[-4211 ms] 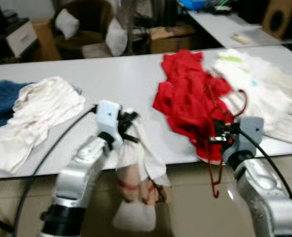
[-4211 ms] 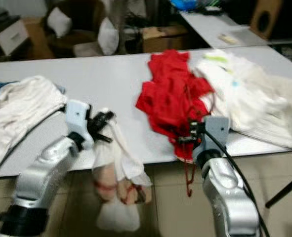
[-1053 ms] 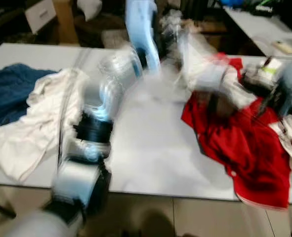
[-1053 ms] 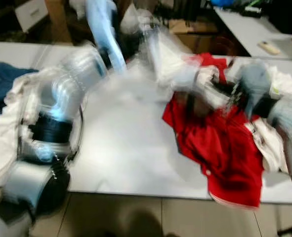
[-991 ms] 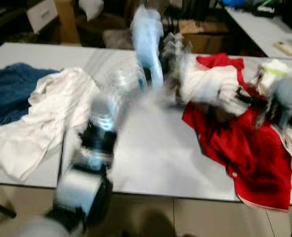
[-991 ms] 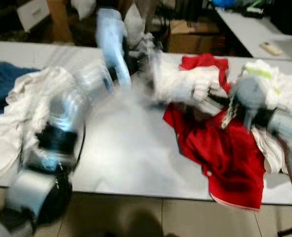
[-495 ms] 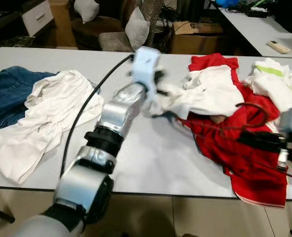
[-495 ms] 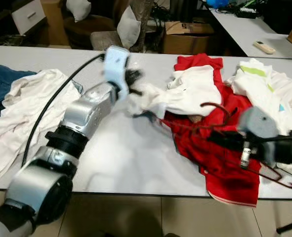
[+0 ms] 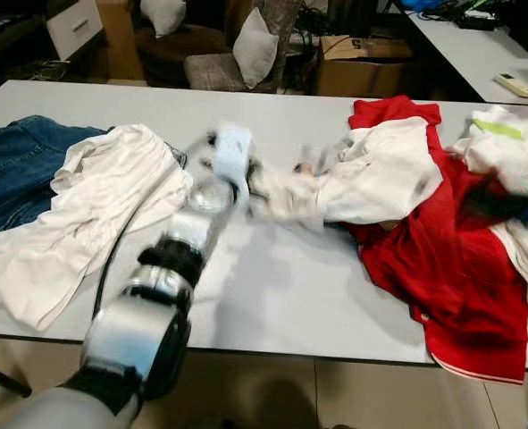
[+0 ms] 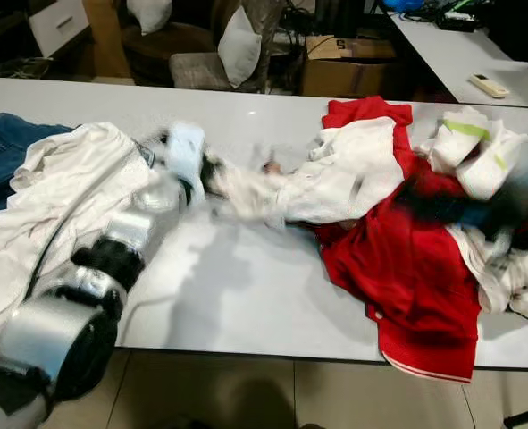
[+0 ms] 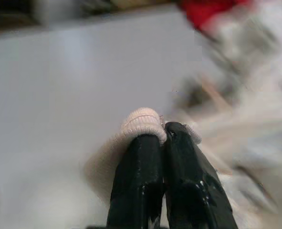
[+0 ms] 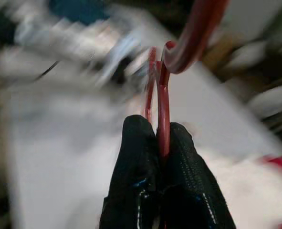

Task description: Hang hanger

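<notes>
Left gripper [image 11: 162, 131] out over the middle of the white worktop [image 9: 290, 295], fingers [image 11: 138, 176] pressed together on a ribbed cream hem of the white garment [image 9: 380, 174], cloth bunched over the fingertips in the left wrist view. White garment stretched from that grip toward 3 o'clock, its near end blurred, its far end lying over the red garment [image 9: 451, 268]. Red garment spread across the worktop at 3 to 4 o'clock, lower hem reaching the near edge. Right gripper [image 12: 161, 131] seen in the right wrist view, fingers [image 12: 136, 162] pinching the red hanger [image 12: 162, 105] by its thin wire, curved hook rising above the fingertips; background there smeared. In the eye views, a dark blur at the 3 o'clock edge over the red garment, too smeared to tell its parts; hanger itself not made out there. More white clothes [image 9: 509, 152] heaped at 2 to 3 o'clock, one with a green stripe. Another white shirt [image 9: 85, 206] spread at 9 o'clock, beside the silver left arm [image 9: 174, 259], touching blue jeans [image 9: 13, 170] at 10 o'clock. Beyond the far edge at 12 o'clock, a brown armchair [image 9: 192, 45] with pale cushions [image 9: 255, 49] and a cardboard box [image 9: 362, 63]; at 1 o'clock, a second white table [image 9: 478, 45] bearing a remote control [image 9: 516, 85].
</notes>
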Robot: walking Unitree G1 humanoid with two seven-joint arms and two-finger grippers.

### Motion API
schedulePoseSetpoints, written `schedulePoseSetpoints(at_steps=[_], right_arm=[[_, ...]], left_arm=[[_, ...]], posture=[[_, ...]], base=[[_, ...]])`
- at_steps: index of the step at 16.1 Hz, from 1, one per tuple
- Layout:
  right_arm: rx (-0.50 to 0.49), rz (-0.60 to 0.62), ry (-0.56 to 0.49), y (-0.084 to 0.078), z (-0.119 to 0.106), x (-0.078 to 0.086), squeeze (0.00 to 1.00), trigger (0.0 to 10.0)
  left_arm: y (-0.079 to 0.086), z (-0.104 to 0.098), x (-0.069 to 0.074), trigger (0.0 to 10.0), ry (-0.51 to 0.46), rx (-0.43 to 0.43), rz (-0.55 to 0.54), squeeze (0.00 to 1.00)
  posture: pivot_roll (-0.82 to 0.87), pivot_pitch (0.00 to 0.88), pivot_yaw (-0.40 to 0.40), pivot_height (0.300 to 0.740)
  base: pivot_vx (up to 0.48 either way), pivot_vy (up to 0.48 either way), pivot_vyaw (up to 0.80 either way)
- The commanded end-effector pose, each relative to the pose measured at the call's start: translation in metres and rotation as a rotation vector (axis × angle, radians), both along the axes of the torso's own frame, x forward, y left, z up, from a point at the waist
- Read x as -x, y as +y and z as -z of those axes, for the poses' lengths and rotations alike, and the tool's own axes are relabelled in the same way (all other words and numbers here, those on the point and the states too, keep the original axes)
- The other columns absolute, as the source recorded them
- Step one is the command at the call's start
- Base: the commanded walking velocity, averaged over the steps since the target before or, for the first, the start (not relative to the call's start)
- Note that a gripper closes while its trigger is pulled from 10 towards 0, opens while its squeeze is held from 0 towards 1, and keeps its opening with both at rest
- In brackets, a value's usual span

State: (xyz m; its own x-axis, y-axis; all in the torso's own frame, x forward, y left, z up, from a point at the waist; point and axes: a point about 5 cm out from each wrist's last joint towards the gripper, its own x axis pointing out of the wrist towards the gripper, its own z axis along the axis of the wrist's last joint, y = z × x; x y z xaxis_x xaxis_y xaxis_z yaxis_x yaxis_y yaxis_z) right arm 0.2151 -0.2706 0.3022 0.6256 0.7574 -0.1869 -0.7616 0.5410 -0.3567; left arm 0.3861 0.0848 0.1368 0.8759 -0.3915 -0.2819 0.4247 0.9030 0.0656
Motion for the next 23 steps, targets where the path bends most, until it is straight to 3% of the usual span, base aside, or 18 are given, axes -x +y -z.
schedulePoseSetpoints(at_steps=[1, 2, 4, 5, 6, 7, 9, 10, 12, 14, 17, 19, 21, 23], right_arm=[[-0.076, 0.085, -0.064, -0.007, -0.011, -0.004, 0.0, 10.0], [-0.123, 0.14, -0.085, -0.01, -0.011, -0.007, 0.0, 10.0], [-0.172, 0.211, -0.084, -0.014, -0.008, -0.012, 0.0, 10.0], [-0.148, 0.32, -0.072, -0.018, 0.005, -0.021, 0.0, 10.0], [-0.14, 0.355, -0.068, -0.019, 0.009, -0.024, 0.0, 10.0], [-0.148, 0.449, -0.044, -0.02, 0.023, -0.035, 0.0, 10.0], [-0.142, 0.529, 0.001, -0.015, 0.043, -0.047, 0.0, 10.0], [-0.161, 0.582, 0.012, -0.011, 0.051, -0.054, 0.0, 10.0], [-0.182, 0.642, -0.009, -0.006, 0.052, -0.066, 0.0, 10.0], [-0.217, 0.628, -0.022, -0.001, 0.046, -0.072, 0.0, 10.0], [-0.234, 0.651, -0.036, 0.001, 0.048, -0.078, 0.0, 10.0], [-0.252, 0.647, -0.054, 0.007, 0.047, -0.081, 0.0, 10.0], [-0.274, 0.613, -0.064, 0.016, 0.044, -0.084, 0.0, 10.0], [-0.274, 0.605, -0.071, 0.018, 0.043, -0.086, 0.0, 10.0]], left_arm=[[-0.007, 0.016, 0.011, 10.0, 0.062, -0.035, 0.146, 0.0], [-0.015, 0.022, 0.02, 10.0, 0.065, -0.038, 0.283, 0.0], [-0.026, 0.024, 0.031, 10.0, 0.053, -0.045, 0.438, 0.0], [-0.04, 0.018, 0.042, 10.0, 0.03, -0.001, 0.535, 0.0], [-0.044, 0.016, 0.045, 10.0, 0.022, 0.016, 0.57, 0.0], [-0.062, 0.001, 0.053, 10.0, -0.01, 0.097, 0.637, 1.0], [-0.084, -0.017, 0.062, 10.0, -0.047, 0.188, 0.676, 1.0], [-0.101, -0.031, 0.075, 10.0, -0.051, 0.272, 0.753, 1.0], [-0.122, -0.05, 0.112, 10.0, -0.056, 0.332, 1.01, 1.0], [-0.117, -0.05, 0.124, 10.0, -0.094, 0.232, 1.109, 1.0], [-0.09, -0.038, 0.129, 10.0, -0.15, -0.151, 1.242, 1.0], [-0.074, -0.035, 0.135, 10.0, -0.135, -0.307, 1.295, 1.0], [-0.062, -0.04, 0.139, 10.0, -0.129, -0.334, 1.309, 1.0], [-0.053, -0.046, 0.141, 10.0, -0.111, -0.279, 1.306, 1.0]], posture=[[-0.18, 0.0, 0.052, 0.74], [-0.18, 0.0, 0.053, 0.74], [-0.18, 0.0, 0.056, 0.74], [-0.18, 0.0, 0.062, 0.74], [-0.18, 0.0, 0.062, 0.74], [-0.18, 0.0, 0.068, 0.74], [-0.18, 0.0, 0.074, 0.74], [-0.18, 0.0, 0.072, 0.74], [-0.18, 0.0, 0.073, 0.74], [-0.18, 0.0, 0.072, 0.74], [-0.17, 0.0, 0.059, 0.74], [-0.17, 0.0, 0.055, 0.74], [-0.16, 0.0, 0.051, 0.74], [-0.17, 0.0, 0.048, 0.74]], base=[[0.0, 0.0, 0.0], [0.0, 0.0, 0.0], [0.0, 0.0, 0.0], [0.0, 0.0, 0.0], [0.0, 0.0, 0.0], [0.0, 0.0, 0.0], [0.0, 0.0, 0.0], [0.0, 0.0, 0.0], [0.0, 0.0, 0.0], [0.0, 0.0, 0.0], [0.0, 0.0, 0.0], [0.0, 0.0, 0.0], [0.0, 0.0, 0.0], [0.0, 0.0, 0.0]])
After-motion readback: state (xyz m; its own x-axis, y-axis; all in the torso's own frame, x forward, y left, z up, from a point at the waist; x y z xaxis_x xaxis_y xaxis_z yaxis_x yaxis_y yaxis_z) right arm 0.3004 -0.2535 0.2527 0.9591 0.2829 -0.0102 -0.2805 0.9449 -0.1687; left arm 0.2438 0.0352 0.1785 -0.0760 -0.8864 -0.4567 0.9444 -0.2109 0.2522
